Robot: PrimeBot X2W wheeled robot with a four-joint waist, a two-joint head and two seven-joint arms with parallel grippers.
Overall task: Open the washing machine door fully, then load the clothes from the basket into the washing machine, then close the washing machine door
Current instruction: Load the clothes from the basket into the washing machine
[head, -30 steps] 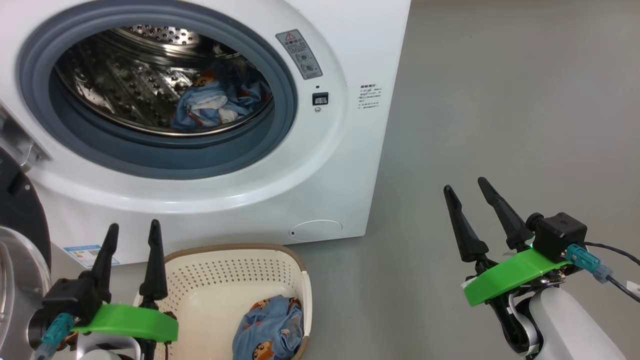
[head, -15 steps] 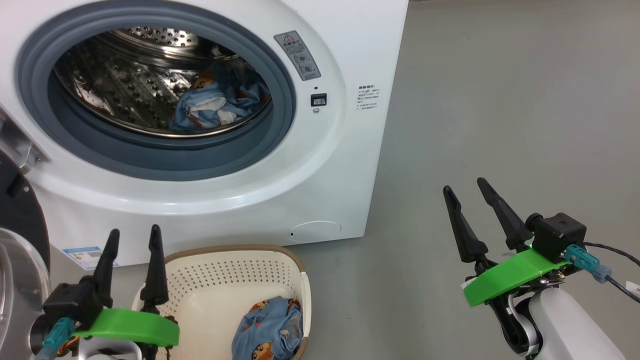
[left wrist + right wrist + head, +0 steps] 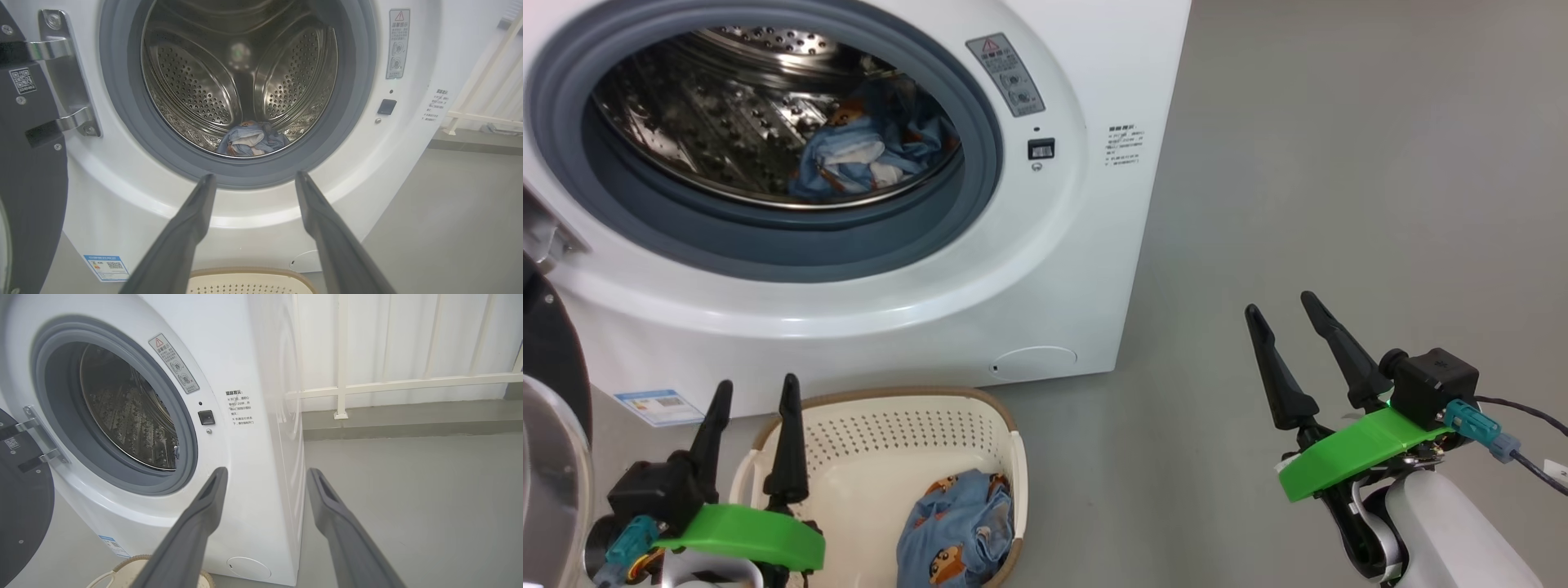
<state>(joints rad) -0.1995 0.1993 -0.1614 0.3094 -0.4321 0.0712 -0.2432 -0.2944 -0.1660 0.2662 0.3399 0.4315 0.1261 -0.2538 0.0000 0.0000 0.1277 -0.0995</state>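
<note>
The white washing machine point(image 3: 1045, 269) stands with its drum uncovered. The washing machine door point(image 3: 547, 359) hangs swung wide at the left edge, its black rim also in the left wrist view point(image 3: 32, 171). Some light-blue bear-print clothes point(image 3: 866, 159) lie inside the steel drum, and more clothes point(image 3: 956, 531) sit in the cream basket point(image 3: 882, 400) on the floor in front. My left gripper point(image 3: 756, 382) is open above the basket's left end, pointing at the drum mouth point(image 3: 255, 175). My right gripper point(image 3: 1281, 304) is open over bare floor to the machine's right point(image 3: 266, 470).
Grey floor point(image 3: 1339, 204) stretches to the right of the machine. A white railing point(image 3: 367, 384) runs along the wall behind it. A blue label sticker point(image 3: 658, 406) sits low on the machine's front, by the basket.
The head camera has tilted down a little, so the machine sits higher in the picture. My left gripper has sunk slightly toward the basket. The right gripper looks unmoved.
</note>
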